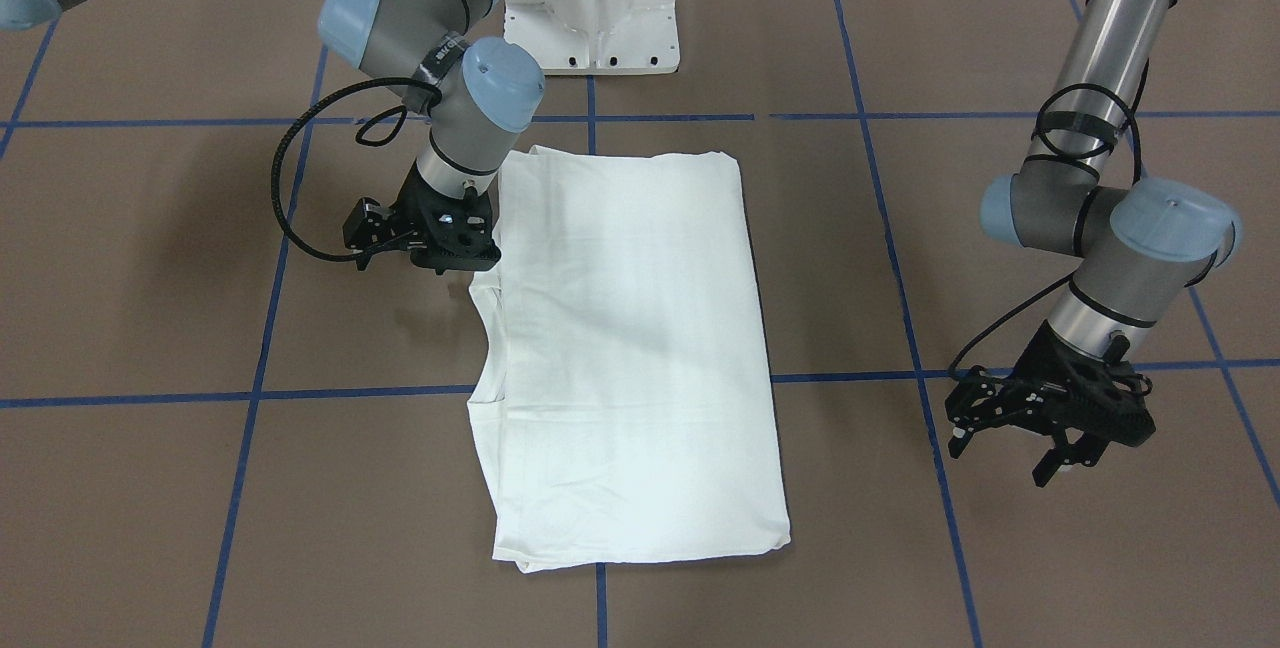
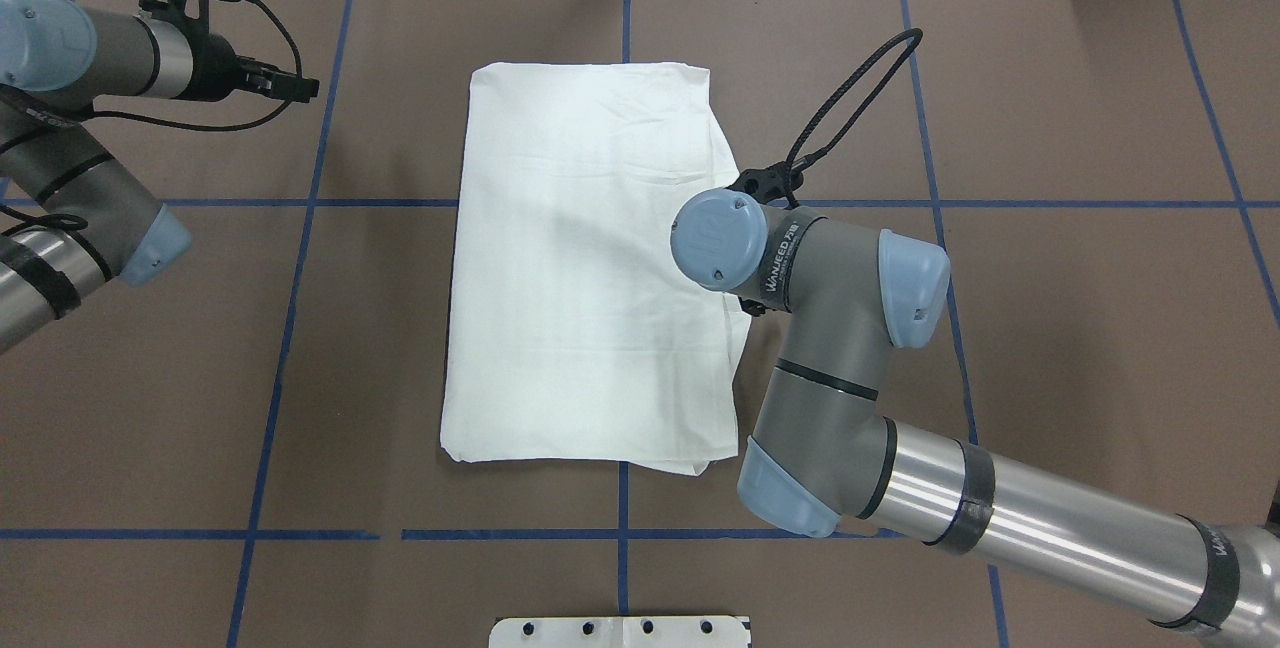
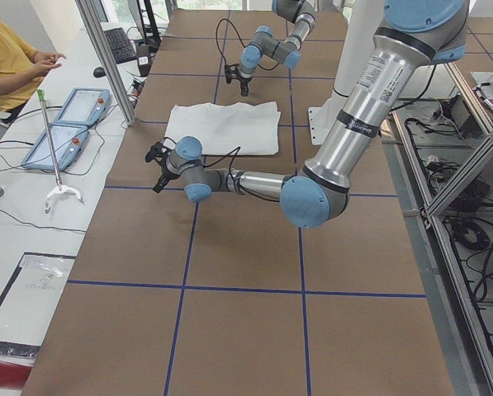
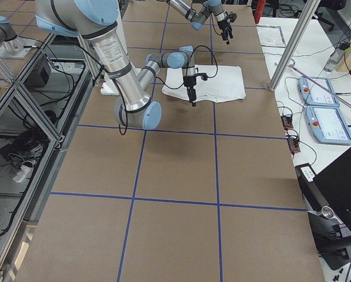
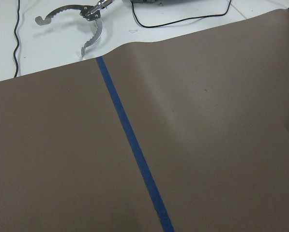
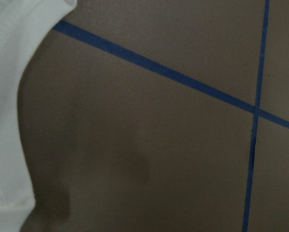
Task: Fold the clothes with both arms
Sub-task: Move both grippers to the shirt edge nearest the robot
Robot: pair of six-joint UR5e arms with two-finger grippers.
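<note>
Lying flat on the tabletop (image 1: 1000,228), the folded shirt (image 1: 630,348) presents one long edge to the right end effector (image 1: 445,240), just beside it, opening indiscernible; the left end effector (image 1: 1005,458), fingers spread, stands well apart beyond the opposite edge.

place: robotics lab | evidence: blue-taped grid table (image 2: 1050,328), teach pendants (image 3: 82,106), aluminium frame posts (image 4: 290,50), floor cables (image 4: 22,141)

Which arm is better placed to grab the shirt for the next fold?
Probably right: the right gripper sits at the edge of the white folded cotton shirt, by its neckline, while the left gripper hangs apart from the opposite edge, over the brown table.
</note>
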